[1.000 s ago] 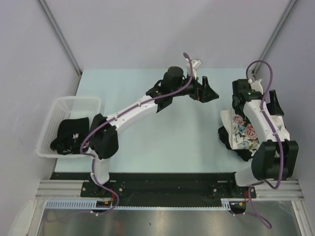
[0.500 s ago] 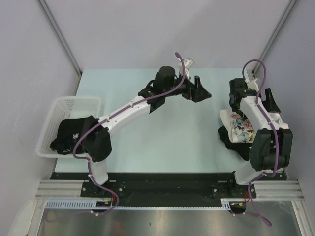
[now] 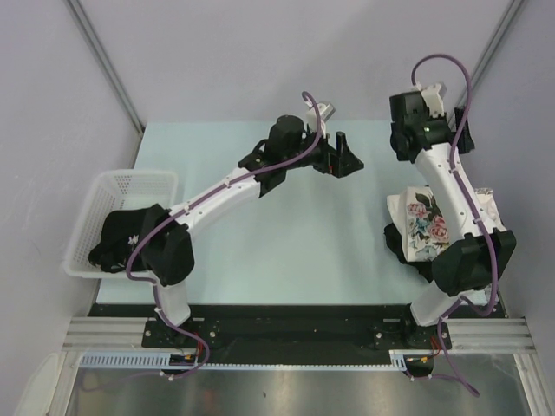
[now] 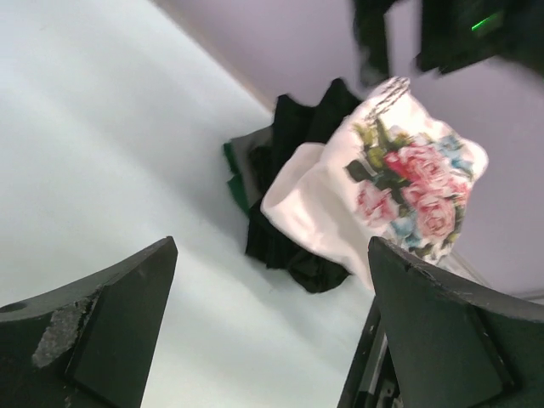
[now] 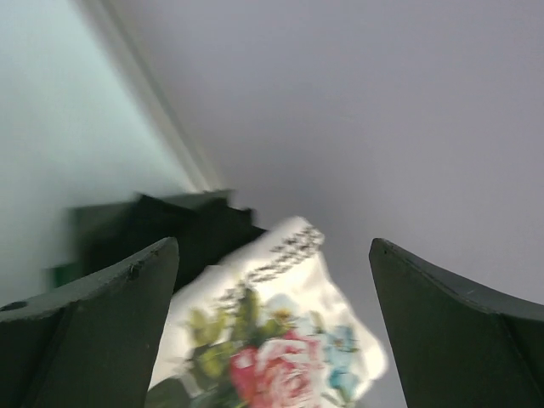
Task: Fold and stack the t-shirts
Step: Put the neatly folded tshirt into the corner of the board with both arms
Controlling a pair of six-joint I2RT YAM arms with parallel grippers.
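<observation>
The cream-white t-shirt (image 3: 423, 227) with its rose print lies on top of a pile of black t-shirts (image 3: 400, 245) at the right side of the bench (image 3: 303, 243), close to the near edge. From my left wrist camera the cream one looks loosely bunched, not flat. The black cloth spreads out under it toward the left, and a strip of green shows at that edge of the pile. Another black t-shirt (image 3: 121, 238), with a small white print, sits crumpled inside the white mesh basket (image 3: 130, 178), which hangs partly off the bench's left edge.

None of the shirts is in either grip. My right arm (image 3: 455, 199) crosses above the pile in the overhead view, with its wrist raised over the far right of the bench. The right fingers (image 5: 93, 297) are spread wide with nothing between them, and that camera looks down past them onto the floral print and the black cloth beside the wall. My left arm (image 3: 217, 192) reaches diagonally across to the far middle of the bench. The left fingers (image 4: 110, 314) are also spread wide and empty, pointed right toward the pile and well apart from it, with bare bench below them.
</observation>
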